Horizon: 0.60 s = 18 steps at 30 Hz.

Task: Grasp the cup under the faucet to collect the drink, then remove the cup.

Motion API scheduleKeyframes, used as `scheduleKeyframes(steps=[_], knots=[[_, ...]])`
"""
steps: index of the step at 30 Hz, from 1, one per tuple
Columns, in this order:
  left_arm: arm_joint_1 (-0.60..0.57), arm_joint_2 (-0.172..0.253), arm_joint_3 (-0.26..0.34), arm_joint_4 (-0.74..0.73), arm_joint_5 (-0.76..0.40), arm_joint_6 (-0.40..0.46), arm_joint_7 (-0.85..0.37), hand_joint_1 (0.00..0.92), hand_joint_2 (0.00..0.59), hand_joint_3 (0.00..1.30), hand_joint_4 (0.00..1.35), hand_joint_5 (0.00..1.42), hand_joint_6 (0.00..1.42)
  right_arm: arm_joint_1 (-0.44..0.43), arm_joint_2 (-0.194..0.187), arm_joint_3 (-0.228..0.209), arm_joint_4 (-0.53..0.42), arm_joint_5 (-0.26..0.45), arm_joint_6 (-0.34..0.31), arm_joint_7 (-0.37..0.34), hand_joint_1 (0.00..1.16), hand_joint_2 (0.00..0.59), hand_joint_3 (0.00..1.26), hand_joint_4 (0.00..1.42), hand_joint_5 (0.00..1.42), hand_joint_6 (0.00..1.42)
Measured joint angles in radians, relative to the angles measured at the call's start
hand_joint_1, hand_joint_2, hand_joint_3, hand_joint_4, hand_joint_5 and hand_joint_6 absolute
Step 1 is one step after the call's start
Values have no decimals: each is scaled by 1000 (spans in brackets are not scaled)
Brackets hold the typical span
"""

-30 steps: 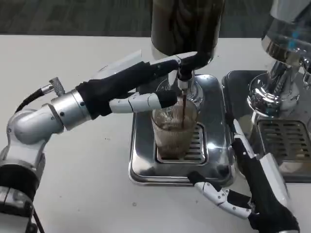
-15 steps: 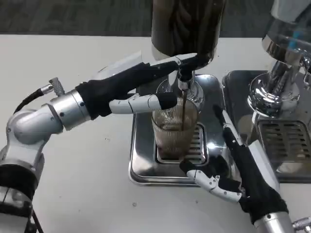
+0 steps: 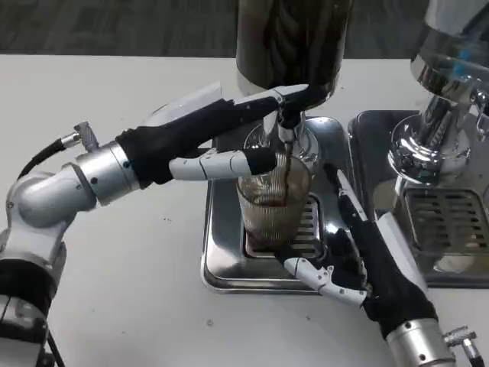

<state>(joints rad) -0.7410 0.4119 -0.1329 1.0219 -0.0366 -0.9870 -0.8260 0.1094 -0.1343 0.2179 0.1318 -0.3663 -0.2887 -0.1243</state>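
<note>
Head view: the cup [image 3: 273, 208] stands on the drip tray [image 3: 229, 264] under the faucet [image 3: 289, 130], filling. It looks like glass, slippery and fragile, so grip the ribbed middle. The left hand [image 3: 210, 134] presses the faucet lever; the right hand [image 3: 359, 264] is spread wide beside the cup.

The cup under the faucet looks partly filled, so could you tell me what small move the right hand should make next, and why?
Probably bring the right hand a little further in so its fingers close around the cup. The hand lies open beside the cup's base on the drip tray, apparently not gripping it, while dark drink pours from the faucet, which the left hand is touching.
</note>
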Motion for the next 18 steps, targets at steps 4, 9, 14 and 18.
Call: scheduleKeyframes(steps=[4, 9, 14, 18], knots=[[6, 3, 0, -9, 0, 0, 0, 0, 82, 125, 13, 0, 0, -27, 4, 1, 24, 2, 0, 15, 659, 217, 0, 0, 0, 3], [18, 8, 2, -21, -5, -2, 0, 0, 69, 125, 14, 0, 0, -52, 6, 0, 52, 9, 0, 25, 657, 217, 0, 0, 0, 3], [24, 15, 3, -31, -6, -3, 0, 0, 60, 125, 14, 0, 0, -68, 7, 0, 67, 10, 0, 27, 656, 217, 0, 0, 0, 2], [28, 19, 3, -38, -6, -3, 1, 0, 56, 125, 14, 0, 0, -87, 10, 2, 84, 10, 0, 33, 653, 220, 0, 0, 0, 2]])
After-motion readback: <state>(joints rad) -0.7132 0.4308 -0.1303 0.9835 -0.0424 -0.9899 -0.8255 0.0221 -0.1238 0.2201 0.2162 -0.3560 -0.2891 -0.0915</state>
